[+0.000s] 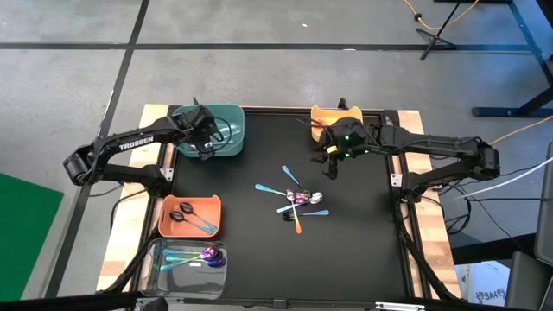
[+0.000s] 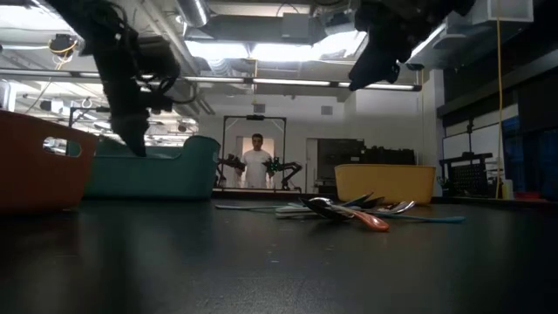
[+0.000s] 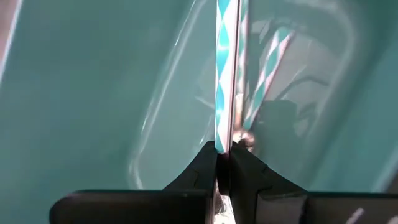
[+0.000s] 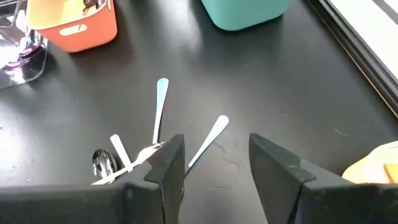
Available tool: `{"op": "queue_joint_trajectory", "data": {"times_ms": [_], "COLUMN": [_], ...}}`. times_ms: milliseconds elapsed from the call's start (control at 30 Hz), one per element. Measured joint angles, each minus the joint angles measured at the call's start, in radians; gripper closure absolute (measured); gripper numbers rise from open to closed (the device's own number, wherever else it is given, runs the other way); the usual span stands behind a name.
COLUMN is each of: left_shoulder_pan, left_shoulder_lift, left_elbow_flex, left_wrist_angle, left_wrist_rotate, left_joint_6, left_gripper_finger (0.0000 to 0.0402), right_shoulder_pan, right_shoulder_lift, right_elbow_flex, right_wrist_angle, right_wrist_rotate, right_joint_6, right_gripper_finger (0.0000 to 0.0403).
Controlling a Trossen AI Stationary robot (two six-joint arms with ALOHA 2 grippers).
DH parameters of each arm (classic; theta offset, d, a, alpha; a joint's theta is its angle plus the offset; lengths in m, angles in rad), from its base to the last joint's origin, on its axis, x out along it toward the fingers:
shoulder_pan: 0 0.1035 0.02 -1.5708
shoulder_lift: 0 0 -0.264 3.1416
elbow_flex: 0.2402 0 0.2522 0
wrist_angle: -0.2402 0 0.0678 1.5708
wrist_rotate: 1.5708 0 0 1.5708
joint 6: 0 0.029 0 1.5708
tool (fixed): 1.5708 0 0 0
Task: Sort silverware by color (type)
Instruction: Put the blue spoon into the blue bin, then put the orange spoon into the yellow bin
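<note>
My left gripper (image 1: 205,143) hangs over the teal bin (image 1: 230,121), shut on a teal-and-white spoon (image 3: 225,68) whose shaft runs forward past the fingers. Another teal-and-white spoon (image 3: 268,65) lies on the teal bin's floor. My right gripper (image 1: 331,164) (image 4: 216,162) is open above the black mat, just in front of the yellow bin (image 1: 332,113), touching nothing. The loose pile of spoons (image 1: 298,200) (image 2: 349,209) lies mid-table: light blue, purple, orange and silver. Two pale spoons (image 4: 208,138) show ahead of the right fingers. My left gripper pinches the teal-and-white spoon between its two fingers (image 3: 202,167), with the fingers lying along it. The long shaft (image 3: 224,124) sticks out past the fingertips, lifted clear over the bin floor. The fingers themselves hide which end they have.
An orange bin (image 1: 169,226) at the near left holds black spoons. Beside it, a clear bin (image 1: 161,273) holds blue and purple ones. Bare black mat lies near and to the right of the pile. A person stands in the room far behind the table (image 2: 256,166).
</note>
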Motion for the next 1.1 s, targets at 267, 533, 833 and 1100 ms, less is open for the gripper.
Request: {"op": "queue_joint_trajectory", "data": {"times_ms": [267,533,833,1100], "left_shoulder_pan": [0.073,0.081,0.081,0.081], "left_shoulder_lift": [0.0,0.0,0.0,0.0], "left_elbow_flex": [-0.094,-0.132,-0.14,-0.14], "left_wrist_angle": [0.078,0.075,0.076,0.076], "left_wrist_rotate": [0.001,0.003,-0.003,-0.004], "left_joint_6": [0.066,0.079,0.088,0.087], "left_gripper_finger": [0.0386,0.0386,0.036,0.0334], "right_shoulder_pan": [0.0,0.0,0.0,0.0], "right_shoulder_lift": [0.002,0.041,0.113,0.167], "right_elbow_flex": [-0.045,-0.062,-0.062,-0.062], "right_wrist_angle": [0.093,0.122,0.126,0.126], "right_wrist_rotate": [0.0,0.001,0.0,0.0], "right_joint_6": [0.02,0.026,0.027,0.027], "right_gripper_finger": [0.0239,0.0239,0.0239,0.0239]}}
